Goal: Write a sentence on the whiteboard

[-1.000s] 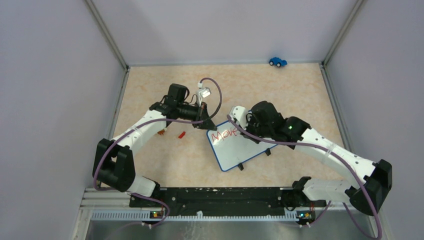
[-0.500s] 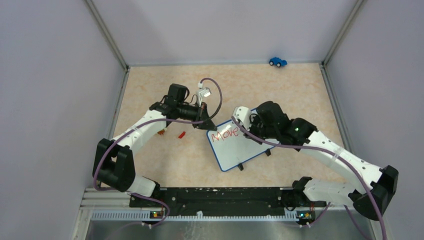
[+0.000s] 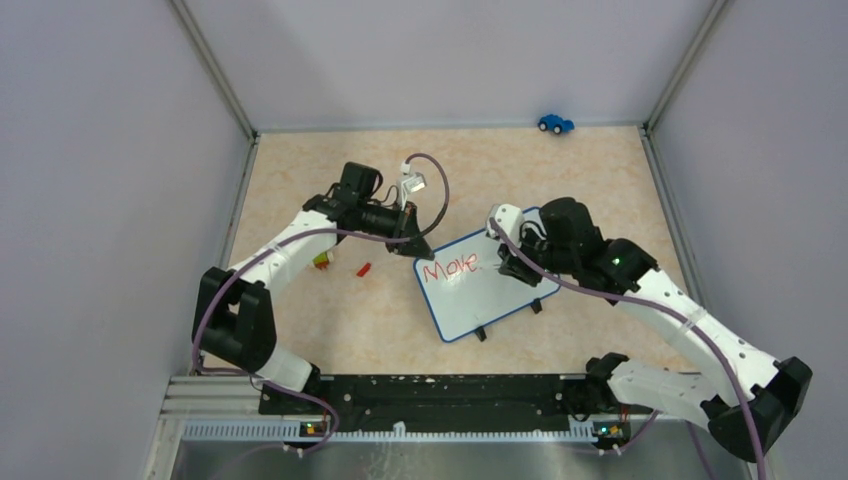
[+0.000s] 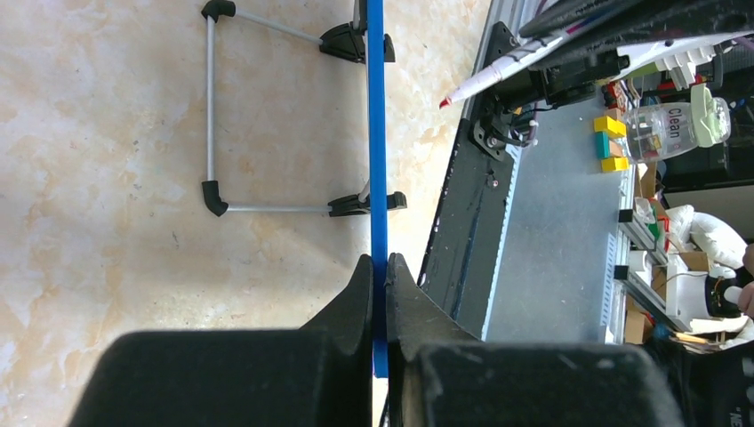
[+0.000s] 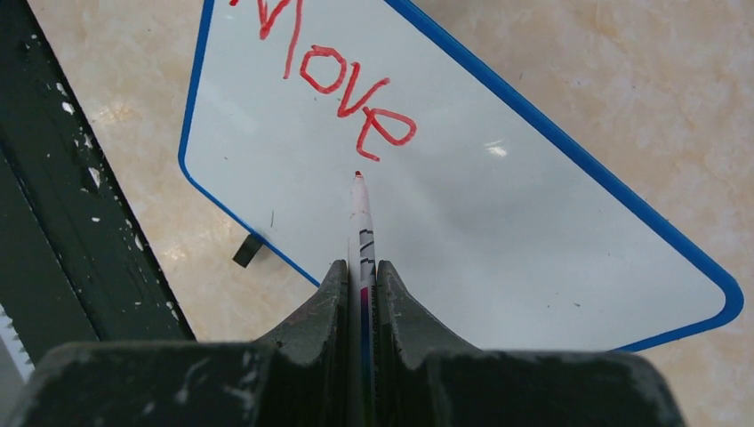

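Near the middle of the surface, the whiteboard (image 3: 490, 295) stands tilted on its clip feet, its blue rim clamped at the upper left corner by the fully closed left pincer (image 4: 378, 262). The right pincer (image 5: 362, 267) is closed on a red marker (image 5: 360, 222), whose tip hangs just below the "e" of the sentence (image 5: 342, 76), so far only "Move"; contact cannot be told. The next word likely calls for a clear gap, light pressure and a firm left clamp, since the board could rock. A red cap (image 3: 364, 268) lies left of the board, and a blue toy car (image 3: 555, 123) sits at the far edge, well apart; blank board ahead looks unobstructed.
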